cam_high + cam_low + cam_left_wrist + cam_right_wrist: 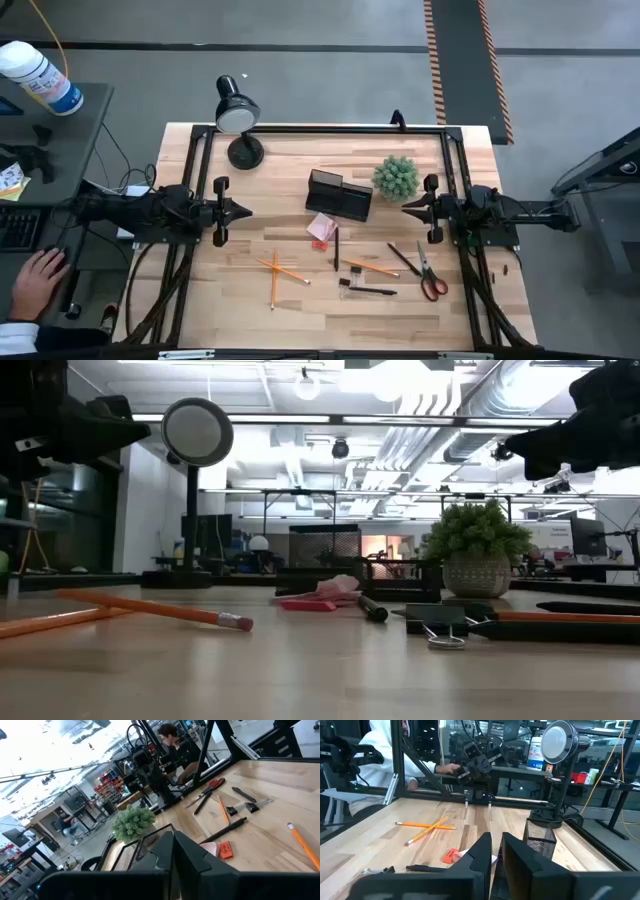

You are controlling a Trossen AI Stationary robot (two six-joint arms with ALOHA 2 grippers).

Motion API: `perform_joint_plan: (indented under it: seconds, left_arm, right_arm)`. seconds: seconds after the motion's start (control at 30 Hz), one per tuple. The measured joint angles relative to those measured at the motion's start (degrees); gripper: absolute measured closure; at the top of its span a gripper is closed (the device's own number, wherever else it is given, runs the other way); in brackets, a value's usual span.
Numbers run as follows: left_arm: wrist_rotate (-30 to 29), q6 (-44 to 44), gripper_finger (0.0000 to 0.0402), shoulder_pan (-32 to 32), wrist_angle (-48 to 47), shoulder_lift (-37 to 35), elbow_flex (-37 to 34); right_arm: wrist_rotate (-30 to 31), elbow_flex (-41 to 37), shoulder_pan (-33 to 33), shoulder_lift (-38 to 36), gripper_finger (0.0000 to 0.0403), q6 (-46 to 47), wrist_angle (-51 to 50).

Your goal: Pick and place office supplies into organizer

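Observation:
The black mesh organizer [340, 195] stands mid-table, its taller section toward the far edge. The pink sticky-note pad [321, 228] lies just in front of it. Two crossed orange pencils [280, 270], a black pen [336, 248], another pencil [372, 267], a second pen [372, 291] with binder clips [345, 283] and the red-handled scissors [428, 275] lie flat nearer the near edge. My left gripper [246, 210] hovers shut left of the organizer. My right gripper [406, 207] hovers slightly open on the organizer's right. Both are above the table and touch nothing.
A green spiky plant ball [396, 177] in a pot stands right of the organizer, close to my right gripper. A black desk lamp [238, 115] stands at the far left corner. A person's hand [35, 280] rests off the table's left side. Bare wood lies along the near edge.

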Motion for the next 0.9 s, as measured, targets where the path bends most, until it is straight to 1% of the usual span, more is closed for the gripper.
perform_joint_plan:
  seconds: [0.9]
  left_arm:
    - [0.01, 0.0, 0.0399, 0.0, 0.0, 0.0, -0.02]
  right_arm:
    - [-0.01, -0.01, 0.01, 0.0, 0.0366, -0.01, 0.01]
